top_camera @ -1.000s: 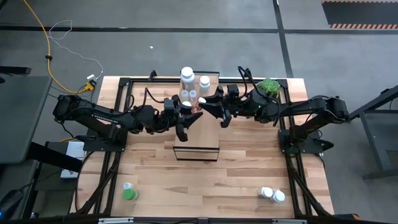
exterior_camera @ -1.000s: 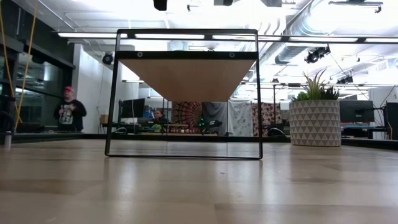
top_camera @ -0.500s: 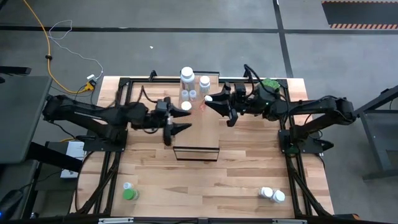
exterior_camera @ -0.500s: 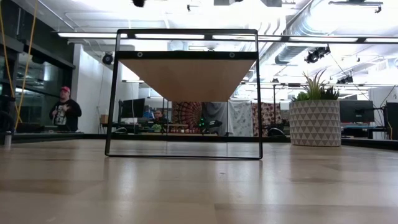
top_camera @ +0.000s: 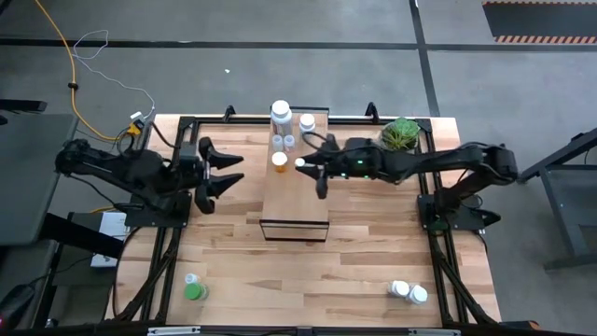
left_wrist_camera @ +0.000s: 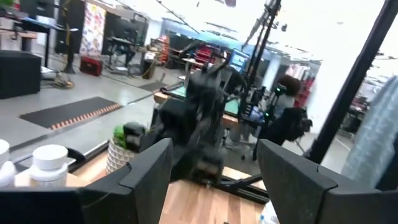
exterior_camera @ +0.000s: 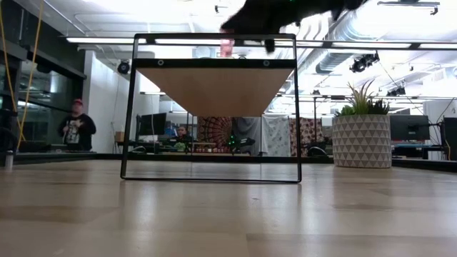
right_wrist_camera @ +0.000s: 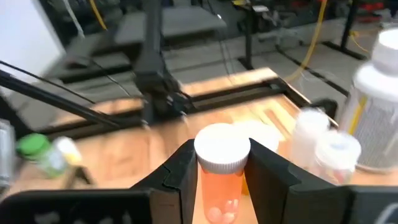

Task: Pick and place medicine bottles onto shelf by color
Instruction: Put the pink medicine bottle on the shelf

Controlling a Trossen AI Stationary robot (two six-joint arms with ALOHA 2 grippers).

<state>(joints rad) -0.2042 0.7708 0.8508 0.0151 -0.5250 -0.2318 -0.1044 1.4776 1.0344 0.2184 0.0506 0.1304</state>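
The shelf [top_camera: 297,201] stands mid-table, its pale plank on a thin black frame. Several white and clear bottles [top_camera: 280,113] stand at the plank's far end, and an orange bottle [top_camera: 279,161] stands just nearer. My right gripper [top_camera: 304,168] is over the plank, shut on a translucent orange bottle with a white cap [right_wrist_camera: 221,168], which also shows in the low view [exterior_camera: 226,47]. My left gripper [top_camera: 227,174] is open off the shelf's left side, touching nothing. A green bottle [top_camera: 193,290] and two white bottles [top_camera: 409,292] stand near the table's near edge. My right gripper pinches the orange bottle by its white cap [right_wrist_camera: 222,163], one finger [right_wrist_camera: 184,177] on each side. The fingers reach in from the table's right, roughly level. The bottle is upright over the plank; whether its base touches the plank I cannot tell.
A potted green plant [top_camera: 403,133] sits at the table's far right, beside my right arm. Bare tabletop lies between the shelf and the bottles at the near edge. People stand in the room beyond the table [exterior_camera: 74,123].
My left gripper has drawn back from the shelf toward the table's left, leaving the orange bottle standing on the plank. My right gripper has lowered its bottle over the plank, beside that orange bottle.
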